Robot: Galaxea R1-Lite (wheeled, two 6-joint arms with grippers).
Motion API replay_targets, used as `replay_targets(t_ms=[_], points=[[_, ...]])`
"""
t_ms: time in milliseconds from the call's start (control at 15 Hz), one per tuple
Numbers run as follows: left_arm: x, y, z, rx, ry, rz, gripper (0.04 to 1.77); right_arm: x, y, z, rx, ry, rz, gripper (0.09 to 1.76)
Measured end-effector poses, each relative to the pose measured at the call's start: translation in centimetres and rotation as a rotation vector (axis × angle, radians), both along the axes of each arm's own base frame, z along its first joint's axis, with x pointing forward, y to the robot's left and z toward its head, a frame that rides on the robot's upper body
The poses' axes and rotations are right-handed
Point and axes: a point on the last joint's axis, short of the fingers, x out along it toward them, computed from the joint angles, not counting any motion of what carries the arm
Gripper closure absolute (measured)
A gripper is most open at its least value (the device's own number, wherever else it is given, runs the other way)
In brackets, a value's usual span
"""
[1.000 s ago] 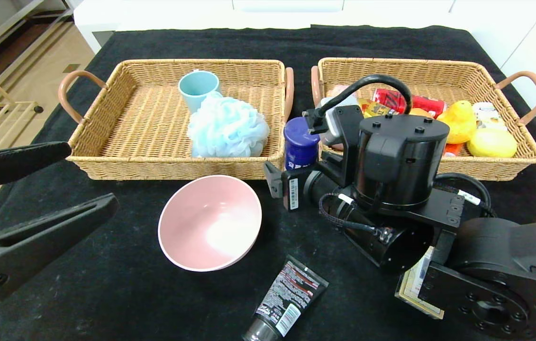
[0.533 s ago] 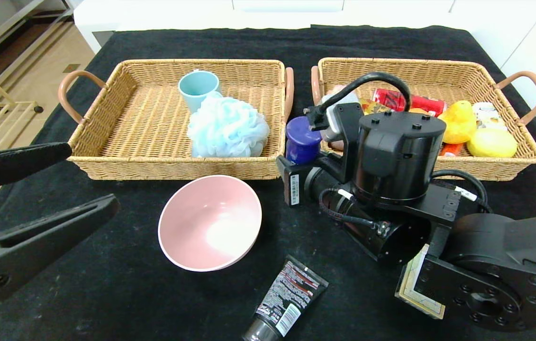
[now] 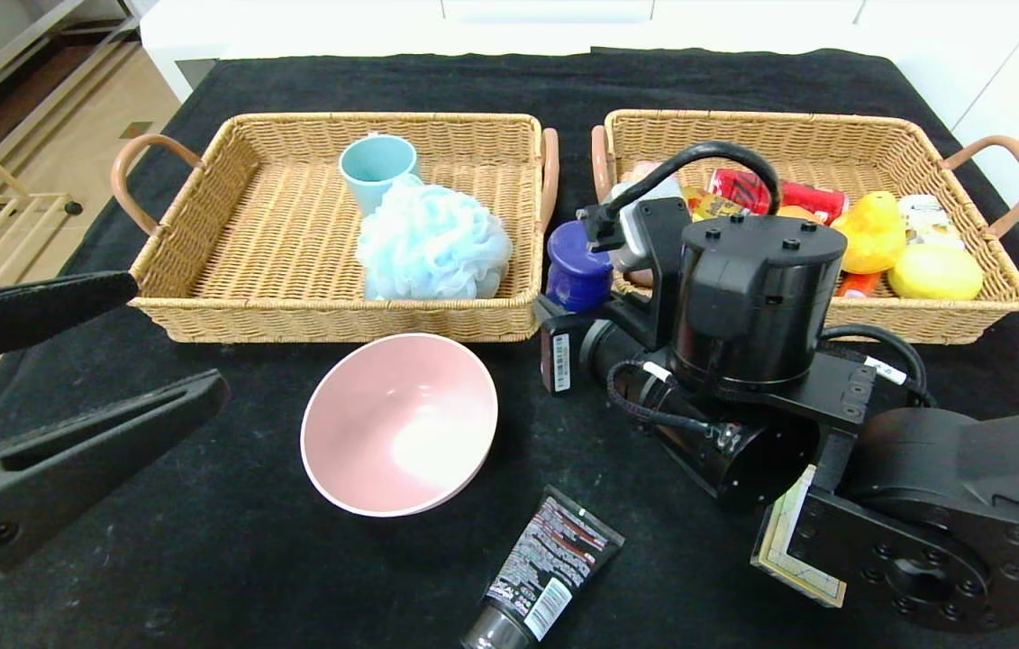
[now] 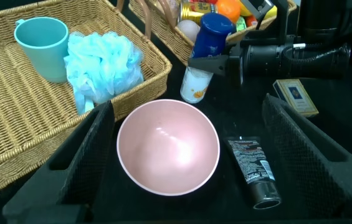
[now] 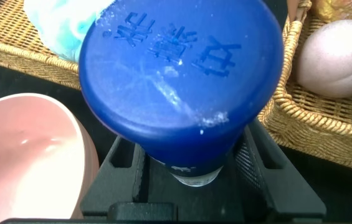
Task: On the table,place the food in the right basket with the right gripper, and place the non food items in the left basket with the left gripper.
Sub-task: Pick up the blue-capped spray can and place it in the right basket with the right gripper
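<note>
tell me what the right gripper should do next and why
Probably lift the bottle and carry it over the right basket. The right gripper is shut on it in the gap between the two baskets, tilted, so it needs height to clear the wicker rim. The left gripper waits open.

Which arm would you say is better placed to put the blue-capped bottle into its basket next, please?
The right. The right gripper is already shut on the blue-capped bottle, just beside the right basket. The left gripper hangs open, far off at the table's left edge.
</note>
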Motion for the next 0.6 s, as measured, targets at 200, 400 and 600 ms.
replay_targets(t_ms=[200,400,600], points=[[0.0,0.0,0.0,0.001,0.002,0.0,0.09,0.0,0.0,0.0,-0.003,-0.002,0.001,1.01],[0.1,0.0,0.0,0.001,0.003,-0.001,0.09,-0.4,-0.4,0.7,-0.002,-0.002,0.003,1.01],[0.1,-0.1,-0.1,0.003,0.005,0.0,0.09,-1.7,-1.4,2.9,0.008,-0.01,0.014,1.01]])
